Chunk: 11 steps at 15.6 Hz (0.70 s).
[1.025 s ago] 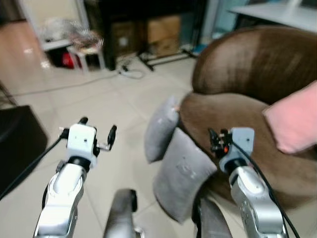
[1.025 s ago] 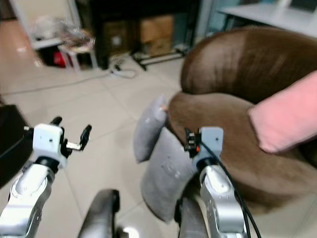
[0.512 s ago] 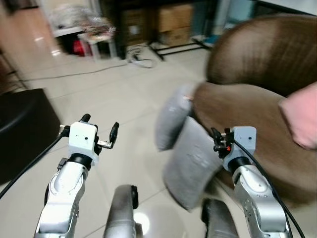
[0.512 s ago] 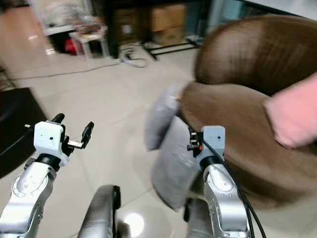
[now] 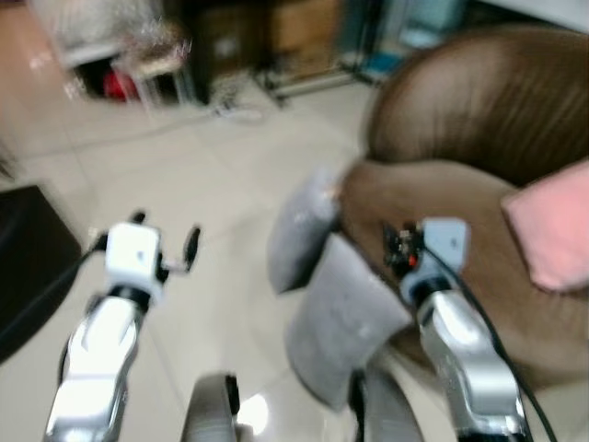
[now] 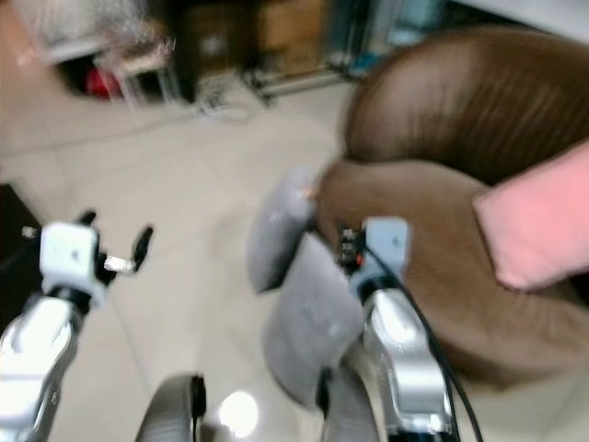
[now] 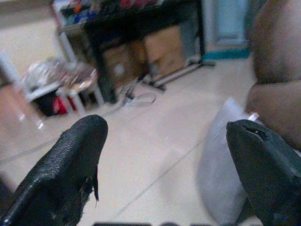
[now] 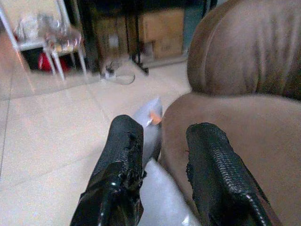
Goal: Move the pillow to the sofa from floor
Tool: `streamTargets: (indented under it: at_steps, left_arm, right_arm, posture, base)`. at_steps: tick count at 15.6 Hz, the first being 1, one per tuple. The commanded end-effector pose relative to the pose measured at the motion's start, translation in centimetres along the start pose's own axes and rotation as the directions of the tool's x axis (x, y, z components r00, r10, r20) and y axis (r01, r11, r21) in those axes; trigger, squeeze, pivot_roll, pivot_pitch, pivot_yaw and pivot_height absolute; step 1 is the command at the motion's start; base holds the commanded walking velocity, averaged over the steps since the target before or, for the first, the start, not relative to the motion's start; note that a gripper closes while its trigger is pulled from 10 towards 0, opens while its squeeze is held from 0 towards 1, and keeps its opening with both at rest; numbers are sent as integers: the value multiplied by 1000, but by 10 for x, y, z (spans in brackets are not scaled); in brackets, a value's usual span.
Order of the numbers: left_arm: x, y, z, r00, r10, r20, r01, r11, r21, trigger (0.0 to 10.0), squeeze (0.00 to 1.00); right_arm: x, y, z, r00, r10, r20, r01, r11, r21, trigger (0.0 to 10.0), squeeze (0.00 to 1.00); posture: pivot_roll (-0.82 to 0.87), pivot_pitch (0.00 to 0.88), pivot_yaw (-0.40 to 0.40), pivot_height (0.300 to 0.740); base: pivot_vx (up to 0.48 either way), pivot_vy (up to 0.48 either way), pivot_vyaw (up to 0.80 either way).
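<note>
Your two grey pillows (image 5: 339, 318) lean on the tiled floor (image 5: 212, 193) against the brown sofa (image 5: 479, 166), just below your right gripper (image 8: 162, 155), fingers narrowly parted, empty. Your left gripper (image 7: 164, 160) gapes wide, empty, well left. A pink cushion (image 5: 552, 226) lies on the sofa seat.
</note>
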State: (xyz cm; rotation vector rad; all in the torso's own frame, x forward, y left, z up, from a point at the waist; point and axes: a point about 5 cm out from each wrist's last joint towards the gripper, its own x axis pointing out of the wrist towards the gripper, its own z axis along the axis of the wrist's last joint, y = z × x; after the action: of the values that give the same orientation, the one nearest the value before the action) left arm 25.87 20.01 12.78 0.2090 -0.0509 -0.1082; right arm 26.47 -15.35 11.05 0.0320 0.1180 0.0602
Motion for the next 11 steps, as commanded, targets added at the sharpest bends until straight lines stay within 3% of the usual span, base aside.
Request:
streamTargets:
  at_steps: [1,5,11]
  left_arm:
    - [-2,-6,-1,1000,-30,-1,30,1000,4,10000,0]
    - [-2,-7,-2,1000,-22,-8,22,1000,15,10000,0]
    - [1,-9,-6,997,-75,-20,75,996,38,10000,0]
  right_arm:
    - [-2,-9,-8,999,-35,-36,35,999,10,10000,0]
    - [-2,-7,-11,998,0,-59,0,1000,-10,10000,0]
    - [7,-11,-23,991,60,-120,-62,998,-13,10000,0]
  posture:
    - [-57,0,13,563]
    - [-58,0,10,563]
    - [-60,0,8,513]
  base:
    - [285,0,0]
    - [68,0,0]
    - [0,0,0]
